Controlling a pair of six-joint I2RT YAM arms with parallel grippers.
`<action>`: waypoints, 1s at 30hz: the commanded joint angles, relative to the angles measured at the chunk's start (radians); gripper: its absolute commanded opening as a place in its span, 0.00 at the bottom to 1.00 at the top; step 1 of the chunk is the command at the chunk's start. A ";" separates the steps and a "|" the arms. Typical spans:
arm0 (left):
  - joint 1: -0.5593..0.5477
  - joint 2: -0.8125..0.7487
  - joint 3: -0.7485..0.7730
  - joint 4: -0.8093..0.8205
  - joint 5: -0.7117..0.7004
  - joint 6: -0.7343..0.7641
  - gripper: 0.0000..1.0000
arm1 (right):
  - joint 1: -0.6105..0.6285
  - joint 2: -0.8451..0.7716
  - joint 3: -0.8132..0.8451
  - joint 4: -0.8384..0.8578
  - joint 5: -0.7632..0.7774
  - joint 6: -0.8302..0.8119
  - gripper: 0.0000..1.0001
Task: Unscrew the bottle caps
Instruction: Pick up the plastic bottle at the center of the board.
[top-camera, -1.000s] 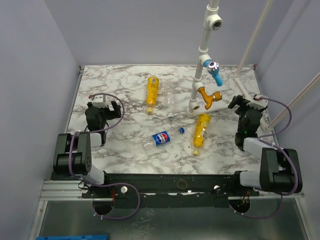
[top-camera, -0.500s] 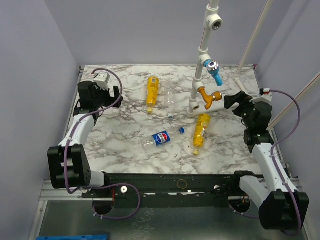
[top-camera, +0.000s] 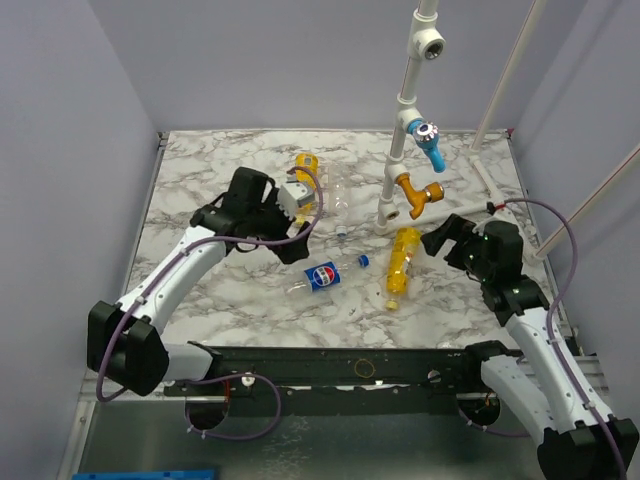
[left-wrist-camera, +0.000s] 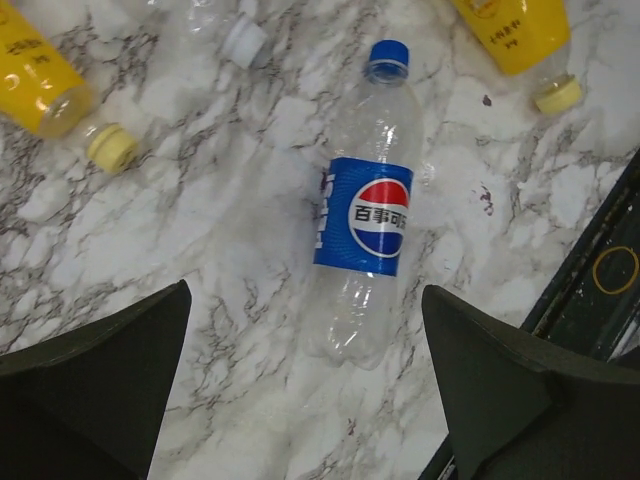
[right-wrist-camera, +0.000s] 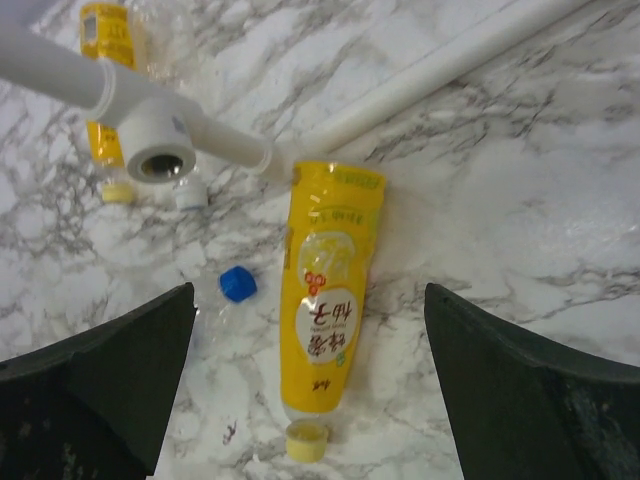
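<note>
Bottle caps (left-wrist-camera: 387, 55), small, stiff and ribbed, sit on light, roll-prone bottles (left-wrist-camera: 365, 215) lying on the table (left-wrist-camera: 230, 250), so while the left gripper (left-wrist-camera: 305, 290) and right gripper (right-wrist-camera: 309, 290) hover wide open and empty, one should probably pin a bottle's body and the other pinch the ribbed rim.

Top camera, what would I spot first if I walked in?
The bright yellow bottle lying right of the middle, and a second yellow bottle farther back. A Pepsi bottle lies in the middle, and a white pipe with a blue tap and an orange tap rises behind the first.
</note>
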 joint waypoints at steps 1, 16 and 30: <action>-0.206 0.071 0.059 -0.112 -0.138 0.034 0.99 | 0.107 0.060 0.049 -0.119 0.086 0.038 1.00; -0.442 0.359 0.092 0.045 -0.464 -0.003 0.99 | 0.112 -0.108 0.018 -0.092 -0.045 0.131 1.00; -0.470 0.480 0.011 0.060 -0.394 0.059 0.99 | 0.112 -0.111 0.055 -0.169 -0.049 0.089 1.00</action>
